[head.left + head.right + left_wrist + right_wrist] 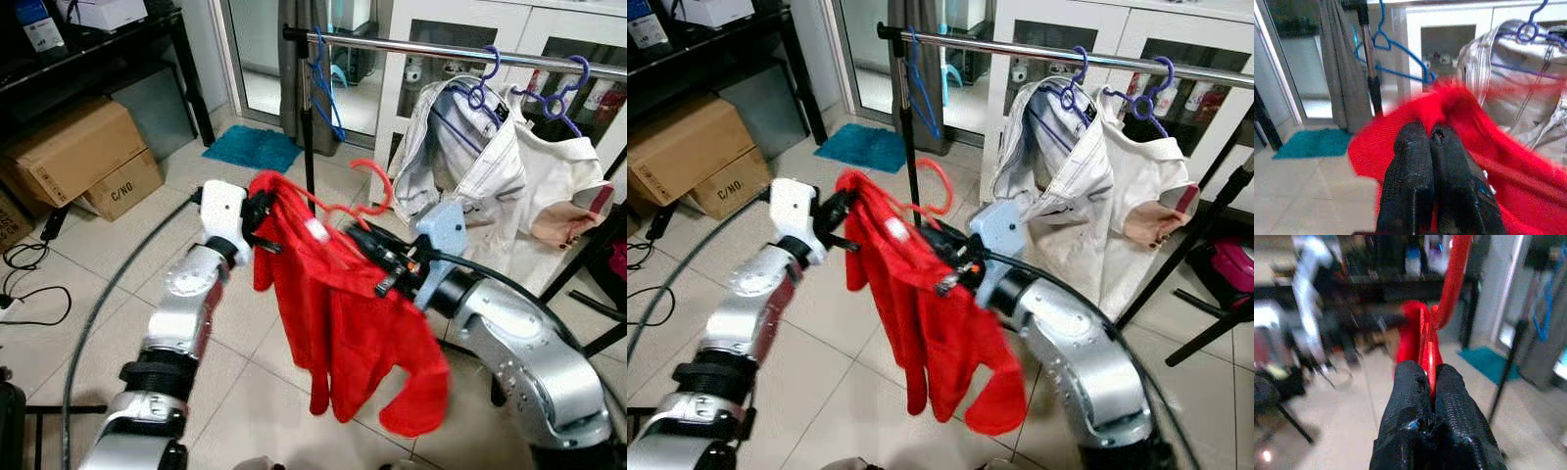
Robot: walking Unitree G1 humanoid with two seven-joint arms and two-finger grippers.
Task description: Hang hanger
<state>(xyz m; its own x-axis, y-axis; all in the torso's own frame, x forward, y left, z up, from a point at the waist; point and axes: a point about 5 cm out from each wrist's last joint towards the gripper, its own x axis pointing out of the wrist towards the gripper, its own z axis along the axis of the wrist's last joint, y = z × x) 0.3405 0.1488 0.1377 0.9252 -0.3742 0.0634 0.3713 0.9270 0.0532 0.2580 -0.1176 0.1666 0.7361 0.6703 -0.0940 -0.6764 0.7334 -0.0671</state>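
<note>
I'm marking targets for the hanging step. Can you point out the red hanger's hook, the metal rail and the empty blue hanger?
red hanger [377, 176]: left eye view, on its curved hook.
metal rail [411, 45]: left eye view, on the bare bar.
blue hanger [328, 103]: left eye view, on its sloping arm.

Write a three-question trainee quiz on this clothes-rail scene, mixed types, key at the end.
1. True or false: the red hanger's hook is already on the rail.
2. What does the left end effector pinch? A) red garment B) white shirt C) blue hanger
3. Fill in: the right end effector is shut on the red ____.

Key: 1 false; 2 A; 3 hanger.
</note>
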